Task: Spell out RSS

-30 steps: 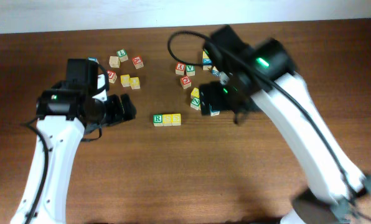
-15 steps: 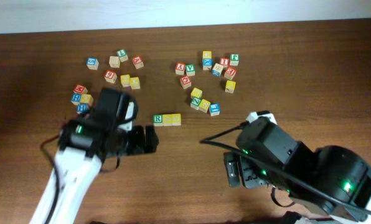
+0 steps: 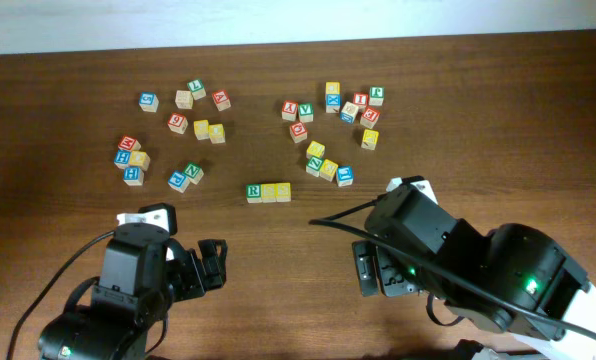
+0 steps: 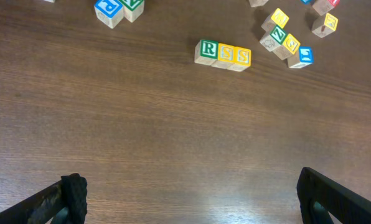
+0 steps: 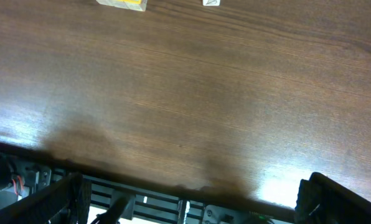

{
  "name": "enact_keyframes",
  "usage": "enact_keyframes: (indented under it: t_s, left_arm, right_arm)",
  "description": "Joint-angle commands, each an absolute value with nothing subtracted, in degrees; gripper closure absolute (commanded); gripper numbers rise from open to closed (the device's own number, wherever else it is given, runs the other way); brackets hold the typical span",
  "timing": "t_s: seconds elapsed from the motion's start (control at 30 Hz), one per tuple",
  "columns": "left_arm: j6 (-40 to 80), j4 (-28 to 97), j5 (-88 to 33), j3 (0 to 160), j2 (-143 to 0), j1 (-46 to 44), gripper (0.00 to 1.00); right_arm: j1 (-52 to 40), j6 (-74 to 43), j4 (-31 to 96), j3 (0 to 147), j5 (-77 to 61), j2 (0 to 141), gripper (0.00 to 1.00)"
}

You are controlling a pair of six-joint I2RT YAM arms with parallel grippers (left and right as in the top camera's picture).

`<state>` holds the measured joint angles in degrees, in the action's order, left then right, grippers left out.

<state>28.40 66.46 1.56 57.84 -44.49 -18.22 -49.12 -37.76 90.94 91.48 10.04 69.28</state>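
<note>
Three cubes stand touching in a row mid-table: a green-faced R cube (image 3: 254,191) (image 4: 208,50), then a yellow S cube (image 3: 269,191) (image 4: 225,53) and a second S cube (image 3: 283,191) (image 4: 241,56). My left gripper (image 3: 204,267) (image 4: 192,199) is open and empty over bare wood, well in front and to the left of the row. My right gripper (image 3: 367,270) (image 5: 195,199) is also open and empty, near the front edge and to the right of the row. In the right wrist view only the edges of two cubes show at the top.
Other letter cubes lie scattered behind the row: a left group (image 3: 130,160) (image 3: 199,99), a pair (image 3: 186,176) (image 4: 117,9), and a right group (image 3: 328,165) (image 3: 350,105) (image 4: 284,42). The table's front edge (image 5: 173,186) runs just under the right gripper.
Both arms have drawn back from the cubes toward the table's front edge. Both grippers stayed open. The R, S, S row has not moved.
</note>
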Motion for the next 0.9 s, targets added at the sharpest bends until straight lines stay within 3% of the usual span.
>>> enact_keyframes:
  t_s: [0.0, 0.43, 0.87]
  left_arm:
    - [29.3, 66.2, 2.8, 57.4, -44.5, -18.4, 0.01]
    - [29.3, 66.3, 2.8, 57.4, -44.5, -18.4, 0.01]
    - [29.3, 66.5, 2.8, 57.4, -44.5, -18.4, 0.01]
  right_arm:
    - [-49.5, -38.4, 90.8, 91.0, 11.0, 70.2, 0.02]
    - [-48.2, -38.4, 90.8, 91.0, 11.0, 71.1, 0.02]
    - [-24.7, -38.4, 90.6, 91.0, 11.0, 61.3, 0.02]
